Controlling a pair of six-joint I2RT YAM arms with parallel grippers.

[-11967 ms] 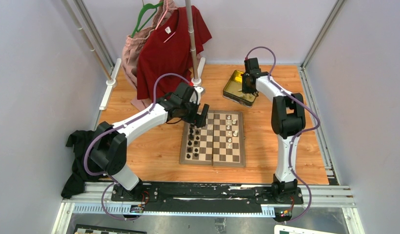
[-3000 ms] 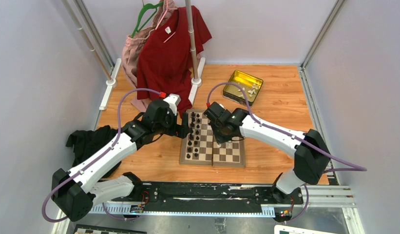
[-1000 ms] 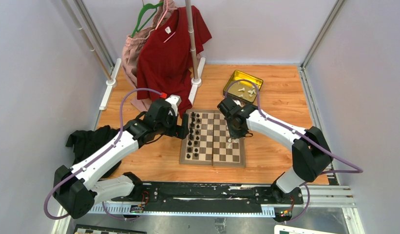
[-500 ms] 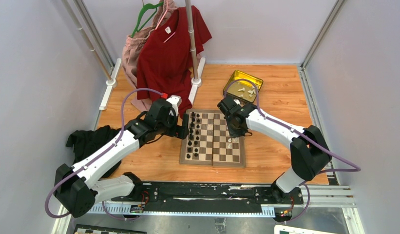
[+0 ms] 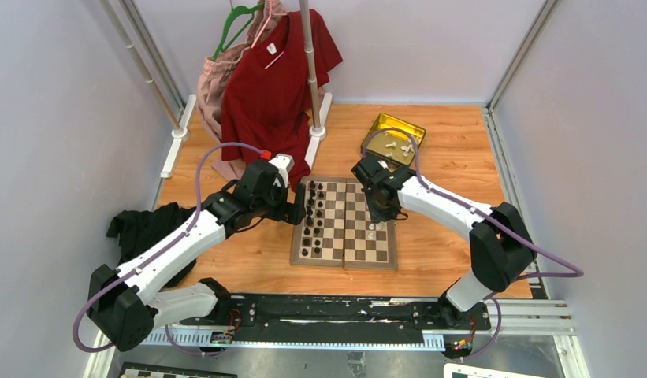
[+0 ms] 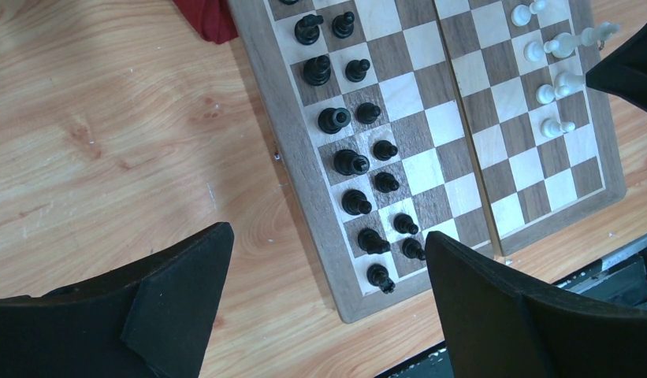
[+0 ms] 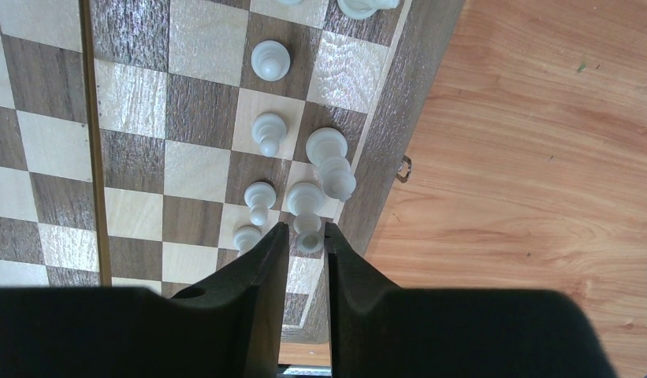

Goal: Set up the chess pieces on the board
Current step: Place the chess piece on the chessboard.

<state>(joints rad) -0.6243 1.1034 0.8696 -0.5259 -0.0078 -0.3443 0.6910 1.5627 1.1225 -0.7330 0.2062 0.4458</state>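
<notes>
Right hand (image 7: 306, 235) at the board (image 7: 399, 102)'s 3 o'clock edge, tips flanking a standing white piece (image 7: 304, 198); gripping or not, cannot tell. More white pieces (image 5: 391, 145) in gold tin (image 5: 383, 126) at 12 o'clock, nearer this arm. Left hand (image 6: 328, 236) wide open.

Sheeny varnished wooden board (image 7: 407, 87), shiny metal tin (image 5: 400, 125)

The left hand (image 6: 326, 260) hangs above the chessboard (image 6: 300, 189). Its two dark fingers (image 6: 178, 299) are spread wide, with nothing held between them, and they frame the board's near left corner. Black pieces (image 6: 351, 162) stand in two rows along the board's left side. A handful of white chess pieces (image 6: 553, 93) stand toward its right side. Bare wooden tabletop (image 6: 107, 118) lies to the left, and red cloth (image 6: 206, 16) touches the far corner.
</notes>
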